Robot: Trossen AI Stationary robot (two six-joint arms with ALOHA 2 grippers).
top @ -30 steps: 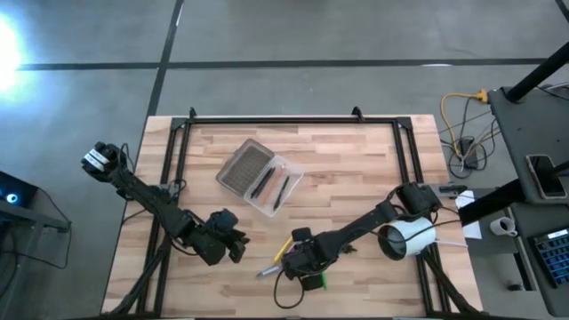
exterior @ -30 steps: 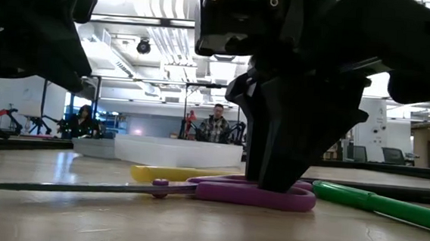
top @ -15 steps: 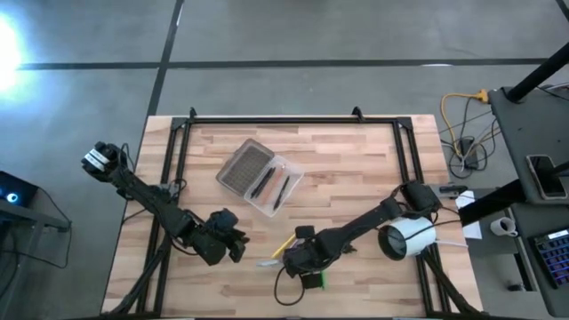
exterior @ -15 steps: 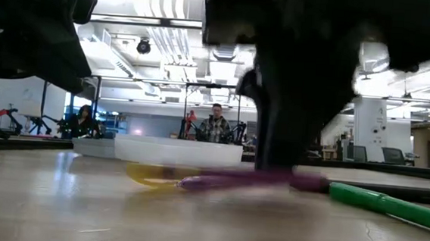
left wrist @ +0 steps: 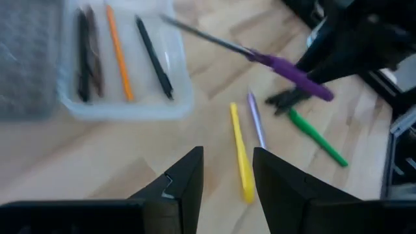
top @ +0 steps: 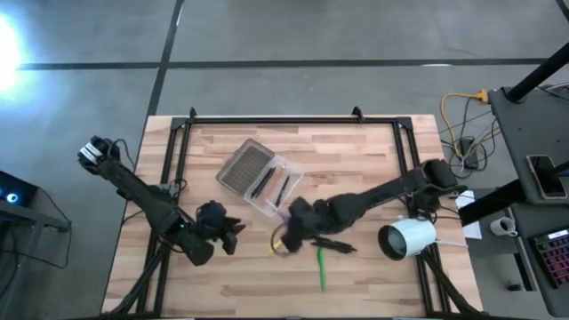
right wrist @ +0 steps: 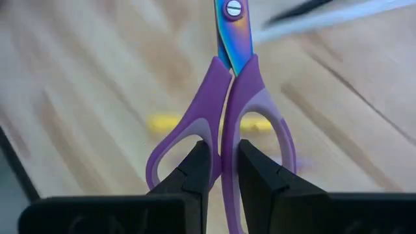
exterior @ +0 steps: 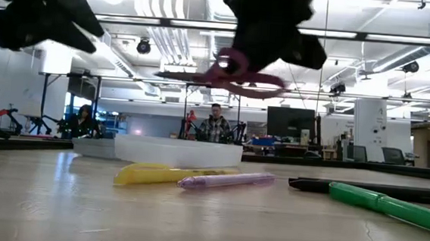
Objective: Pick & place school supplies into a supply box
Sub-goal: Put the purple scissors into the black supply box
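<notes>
The purple-handled scissors (right wrist: 227,84) are up in the air in my right gripper (right wrist: 224,159), which is shut on them just near of the supply box (top: 258,173); the blades (left wrist: 201,36) point toward the box. The clear box, with its ribbed grey half, holds black pens and an orange one (left wrist: 117,52). On the table near the box lie a yellow pencil (left wrist: 242,156), a purple pen (left wrist: 255,120), a green marker (top: 320,267) and two black pens (top: 333,242). My left gripper (left wrist: 227,175) hovers open on the table's left, near of the box. My right gripper pinches the scissors between its two fingers at the inner bars of the handle loops (right wrist: 224,130), where the two loops meet. The blades run straight on from the fingers. The scissors (exterior: 241,73) are lifted clear of the table and lie about level.
A white cylinder (top: 404,238) lies on its side near the table's right edge. A black metal frame (top: 178,133) runs round the tabletop. Bare wood lies along the near edge. People sit in the room far beyond the table (exterior: 216,127).
My right gripper has lifted the scissors off the table and carried them up and toward the far edge, close to the box, with the blades swung toward it. The pencil, pens and marker have stayed on the table. My left gripper has risen a little.
</notes>
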